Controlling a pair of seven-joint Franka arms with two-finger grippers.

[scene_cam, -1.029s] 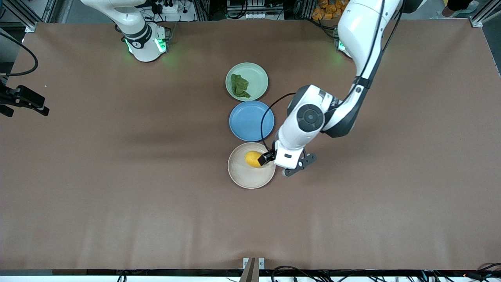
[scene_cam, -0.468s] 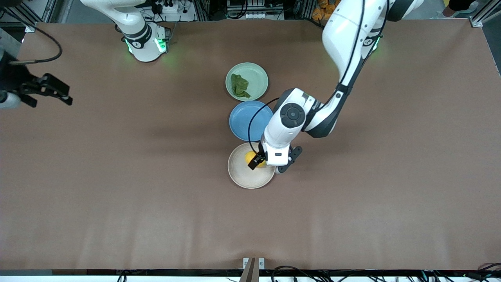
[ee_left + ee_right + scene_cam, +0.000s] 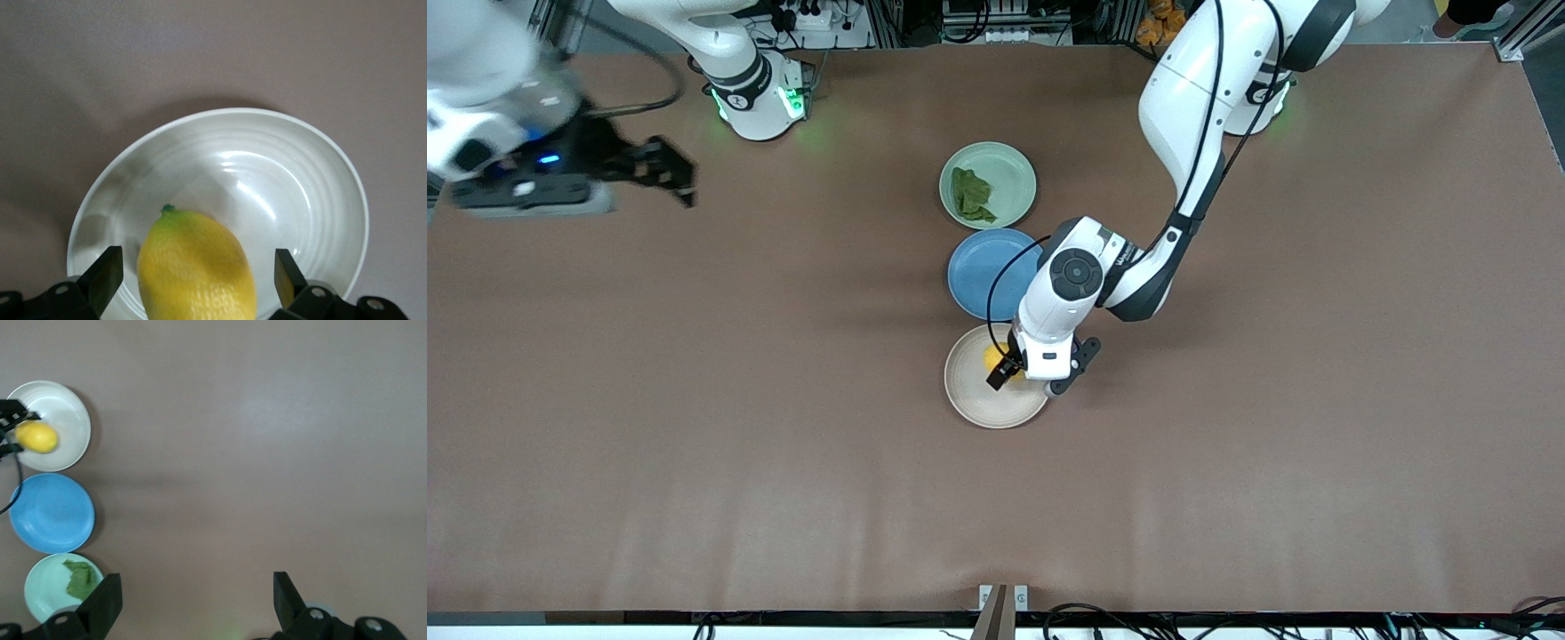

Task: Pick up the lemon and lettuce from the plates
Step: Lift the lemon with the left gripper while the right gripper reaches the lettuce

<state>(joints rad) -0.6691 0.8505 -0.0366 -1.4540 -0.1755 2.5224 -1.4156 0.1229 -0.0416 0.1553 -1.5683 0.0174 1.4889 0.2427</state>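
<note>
The yellow lemon [image 3: 197, 267] lies in the cream-white plate [image 3: 280, 173], the plate nearest the front camera [image 3: 983, 404]. My left gripper [image 3: 1005, 369] is low over that plate and open. Its fingers [image 3: 107, 277] stand on either side of the lemon without touching it. In the front view the left hand hides most of the lemon [image 3: 992, 355]. The dark green lettuce [image 3: 971, 196] rests in the mint green plate [image 3: 1012, 173], farthest from the front camera. My right gripper [image 3: 663, 169] hangs open and empty, high over the right arm's end of the table.
A blue plate [image 3: 983, 267] with nothing in it sits between the two other plates, touching or nearly touching both. The right wrist view shows all three plates in a row: cream [image 3: 67, 413], blue [image 3: 53, 513], mint [image 3: 40, 593]. Brown cloth covers the table [image 3: 1227, 444].
My left gripper has slid over the cream plate so that its fingers now straddle the lemon. My right arm has swung in from the table's edge toward the plates.
</note>
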